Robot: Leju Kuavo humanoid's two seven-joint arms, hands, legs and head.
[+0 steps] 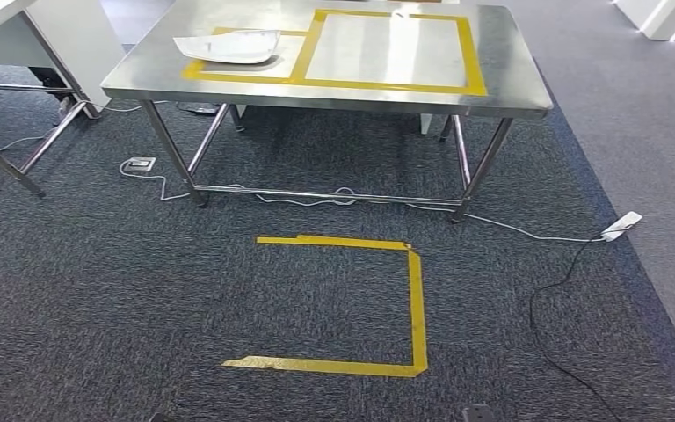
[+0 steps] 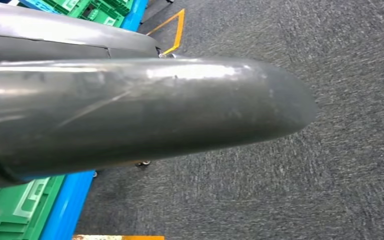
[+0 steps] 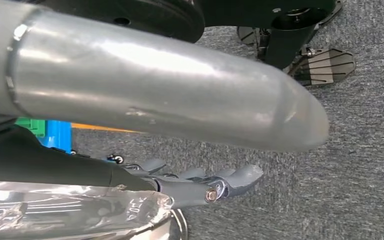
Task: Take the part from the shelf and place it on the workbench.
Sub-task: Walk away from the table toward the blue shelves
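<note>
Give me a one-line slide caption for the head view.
Steel workbench with yellow-taped zones, one bagged part on it, yellow floor marking in front.

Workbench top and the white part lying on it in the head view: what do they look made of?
Workbench: apparently brushed stainless steel, with a dull grey sheen, soft reflections and shiny tubular legs. White part: possibly thin moulded plastic or a bagged sheet, pale and glossy; too small to tell.

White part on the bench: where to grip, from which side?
The part lies flat and shallow in the smaller taped square, near the front-left corner of the bench. Probably pinch its near rim from above, coming from the front; it looks too flat for a wrap grip.
</note>
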